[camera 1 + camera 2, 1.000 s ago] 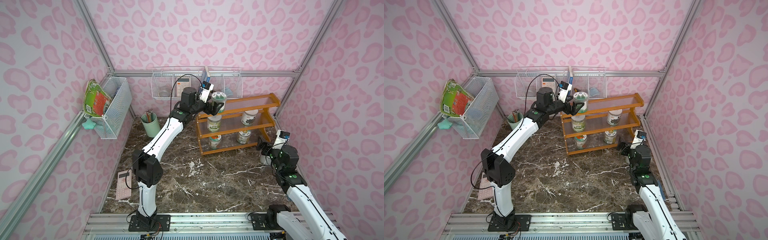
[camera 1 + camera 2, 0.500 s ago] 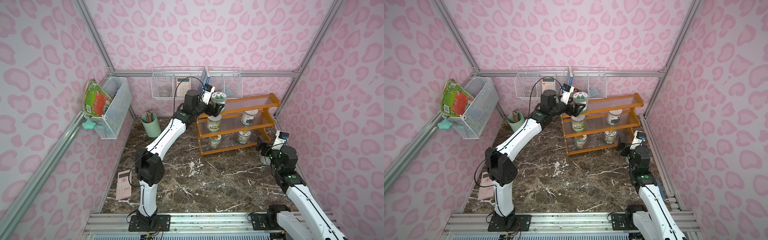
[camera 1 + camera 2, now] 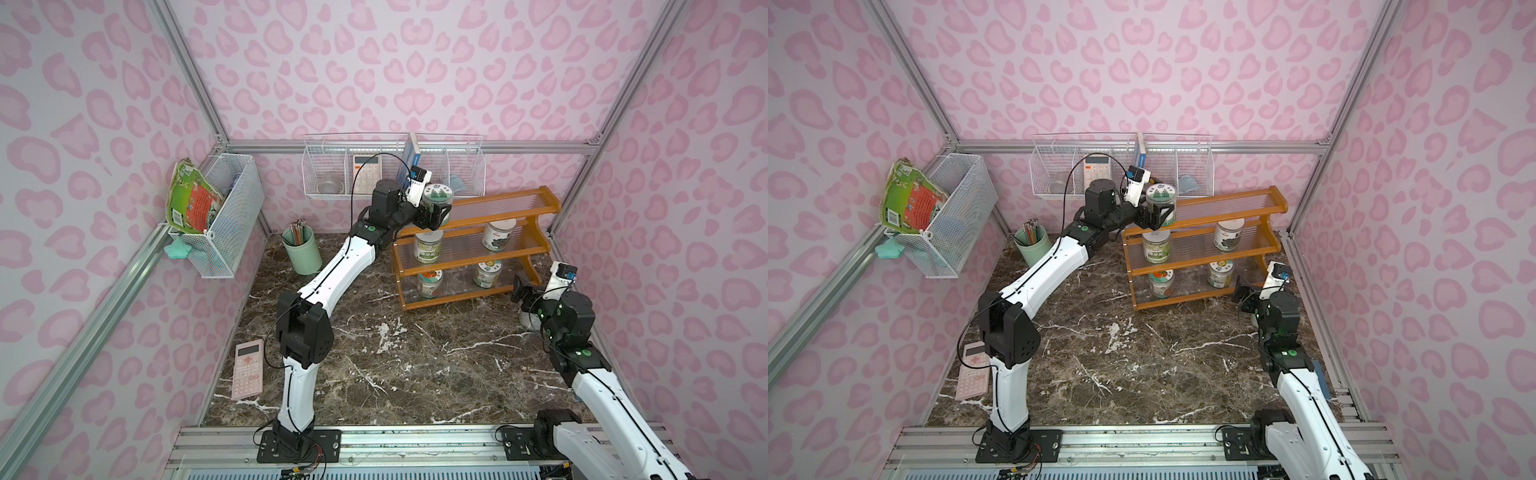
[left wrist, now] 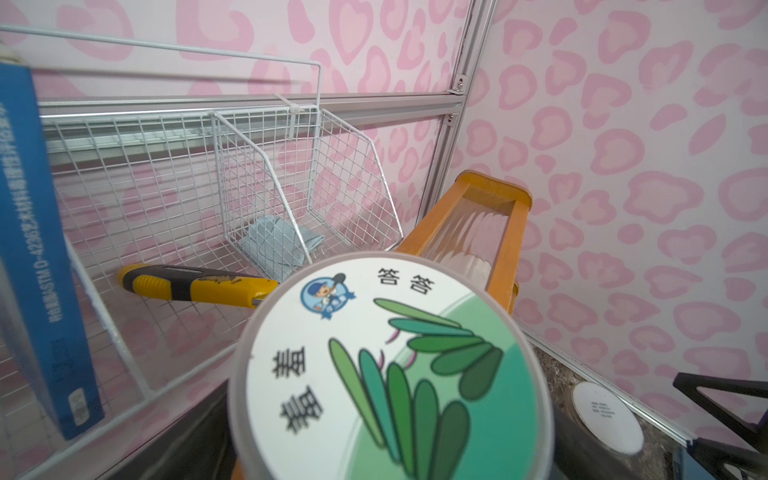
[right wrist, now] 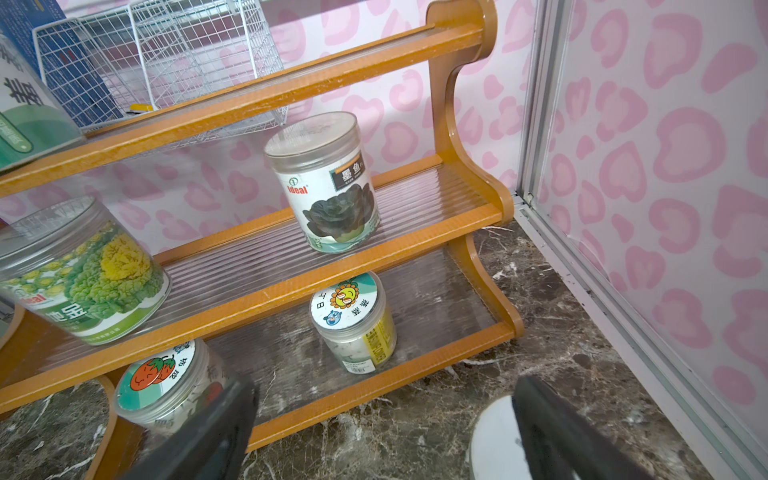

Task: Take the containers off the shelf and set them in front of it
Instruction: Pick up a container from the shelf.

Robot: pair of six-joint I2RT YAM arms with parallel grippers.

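Grip likely light, stiff, slick green-lidded jar (image 3: 438,194), upper middle of frame, round its clear wall, with left pincer (image 3: 435,214) spread astride it.

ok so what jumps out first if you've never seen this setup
The pink heart-spotted walls on every side hit first. Next comes the orange wooden shelf at the back right of the dark marble floor. The left gripper is up at its top tier, jaws either side of a green-lidded jar.
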